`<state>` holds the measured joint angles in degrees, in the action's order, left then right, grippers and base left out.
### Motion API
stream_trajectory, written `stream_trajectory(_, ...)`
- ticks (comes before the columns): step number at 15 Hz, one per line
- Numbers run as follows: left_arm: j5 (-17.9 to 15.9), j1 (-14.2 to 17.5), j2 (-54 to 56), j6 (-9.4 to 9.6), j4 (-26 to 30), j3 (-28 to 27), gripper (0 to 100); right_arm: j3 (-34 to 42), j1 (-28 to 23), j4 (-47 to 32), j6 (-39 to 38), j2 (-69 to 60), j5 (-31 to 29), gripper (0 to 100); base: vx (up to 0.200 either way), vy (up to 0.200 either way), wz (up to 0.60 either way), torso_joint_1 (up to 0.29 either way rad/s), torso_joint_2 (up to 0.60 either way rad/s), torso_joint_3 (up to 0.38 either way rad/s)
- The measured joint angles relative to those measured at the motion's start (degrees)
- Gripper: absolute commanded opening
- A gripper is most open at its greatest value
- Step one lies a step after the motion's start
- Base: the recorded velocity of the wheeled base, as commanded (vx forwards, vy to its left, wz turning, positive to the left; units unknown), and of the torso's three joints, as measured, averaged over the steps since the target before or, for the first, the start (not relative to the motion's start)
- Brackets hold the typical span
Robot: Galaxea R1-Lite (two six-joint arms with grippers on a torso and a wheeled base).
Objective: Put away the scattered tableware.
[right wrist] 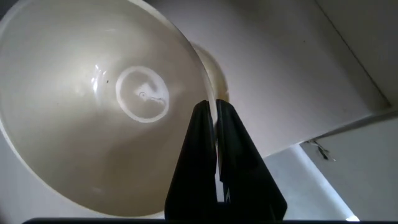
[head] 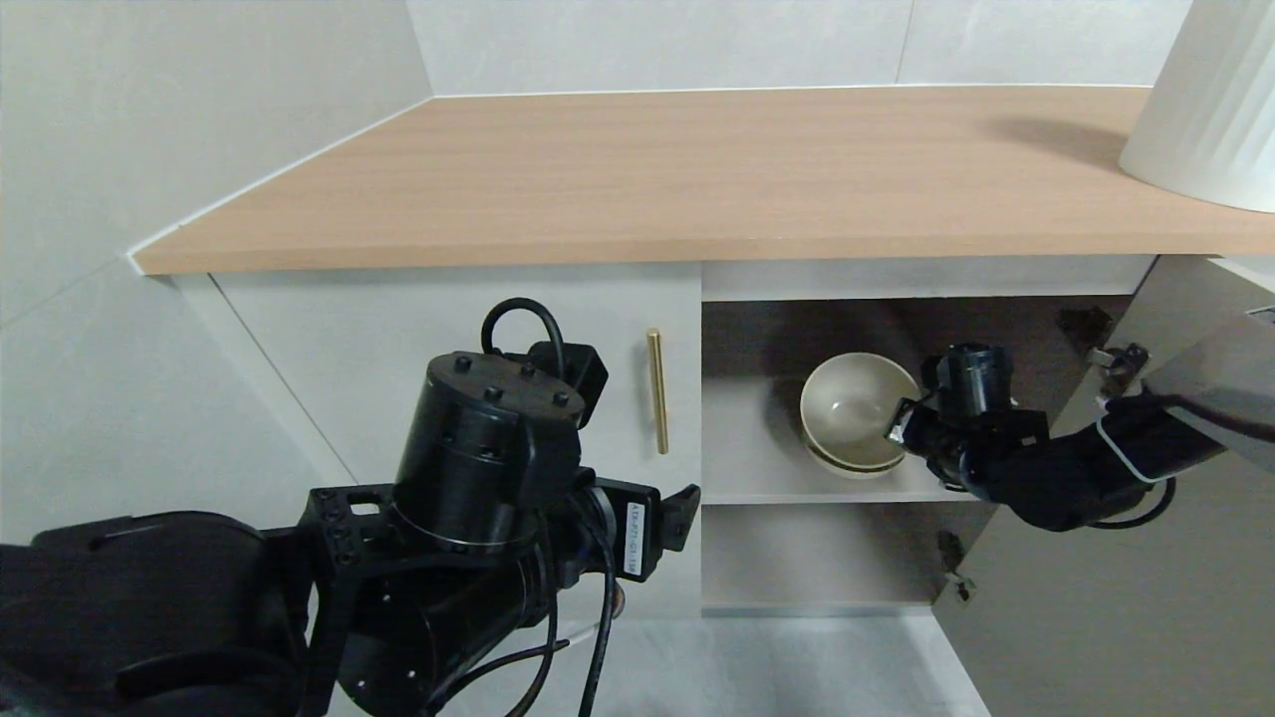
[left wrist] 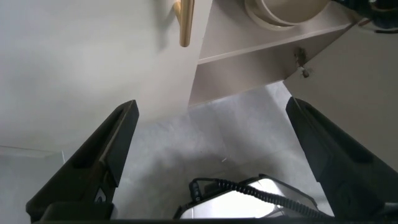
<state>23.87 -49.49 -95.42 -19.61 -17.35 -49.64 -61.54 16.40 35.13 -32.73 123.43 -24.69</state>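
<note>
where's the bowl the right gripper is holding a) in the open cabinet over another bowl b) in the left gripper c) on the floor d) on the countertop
a: the right gripper pinches the rim of the bowl, tilted over a second bowl on the shelf.

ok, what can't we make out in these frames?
1. Head view: the held bowl covers the stack beneath it, so how many bowls lie there, and whether they touch, cannot be told.
2. Head view: the white ribbed object on the counter is cut off by the edge, so what it is stays unclear.
3. Right wrist view: the held bowl and the right tool hide most of the shelf.
</note>
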Motion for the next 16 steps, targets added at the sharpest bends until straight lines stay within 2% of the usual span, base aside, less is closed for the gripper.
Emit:
stream_trajectory(6, 0.1, 0.1, -0.3, 0.02, 0.0, 0.0, 100, -0.9, -0.4, 0.0, -0.1, 1.9, 0.0, 0, 0.000, 0.000, 0.00, 0.000, 0.00, 0.000)
stream_trajectory(7, 0.1, 0.2, -0.3, 0.02, 0.0, 0.0, 100, -1.0, -0.4, 0.0, -0.1, 1.9, 0.0, 100, 0.000, 0.000, 0.00, 0.000, 0.00, 0.000)
stream_trajectory(16, 0.1, 1.1, -0.1, 0.05, 0.1, 0.0, 100, 0.7, 0.7, -0.5, -0.1, 0.4, 0.7, 100, 0.000, 0.000, 0.00, 0.000, 0.00, 0.000)
